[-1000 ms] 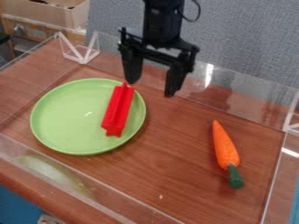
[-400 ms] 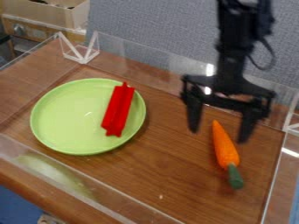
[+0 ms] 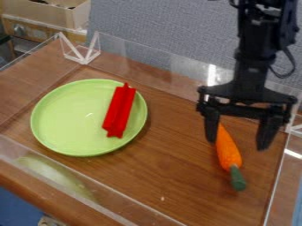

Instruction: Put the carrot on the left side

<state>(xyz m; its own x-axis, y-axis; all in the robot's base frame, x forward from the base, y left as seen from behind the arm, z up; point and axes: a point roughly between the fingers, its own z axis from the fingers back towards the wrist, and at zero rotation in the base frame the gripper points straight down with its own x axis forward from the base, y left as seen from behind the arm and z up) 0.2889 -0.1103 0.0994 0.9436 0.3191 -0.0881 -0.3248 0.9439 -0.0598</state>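
Lying flat on the brown wooden table (image 3: 165, 177), well right of the round light-green plate (image 3: 59, 119), the small tapered orange toy carrot (image 3: 227, 152) runs near-to-far, dark green stem end nearest. The plate holds a long red ridged block (image 3: 119, 109). The black claw (image 3: 242, 132) hangs wide open above the carrot, empty.

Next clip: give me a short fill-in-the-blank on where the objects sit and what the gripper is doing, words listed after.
1. The red block lies on the ____ plate.
2. The carrot lies on the bare ____ table, not on the plate.
3. The gripper hangs over the carrot with its fingers ____.
4. The carrot's green stem end points toward the ____ edge of the picture.

Missing words: green; wooden; open; bottom
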